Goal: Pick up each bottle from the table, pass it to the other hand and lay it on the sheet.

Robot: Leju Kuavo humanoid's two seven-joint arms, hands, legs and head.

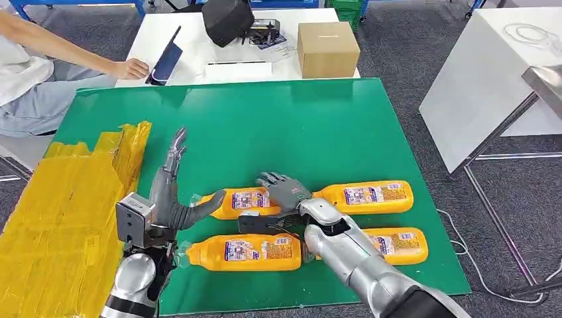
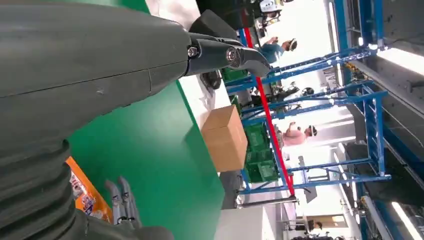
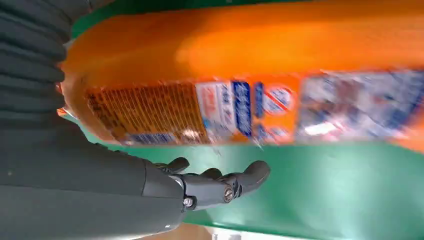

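Over the green mat, right hand (image 1: 286, 191) fingers spread above an orange bottle (image 1: 240, 201), left hand (image 1: 173, 199) open, empty

Silver arms; grey ribbed wrist covers; dark hand (image 1: 286, 191), screwed fingers (image 3: 235, 182).

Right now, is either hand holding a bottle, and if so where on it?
Neither holds one. The left hand is raised with its fingers spread and empty. The right hand is open over the far-left orange bottle, not closed on it.
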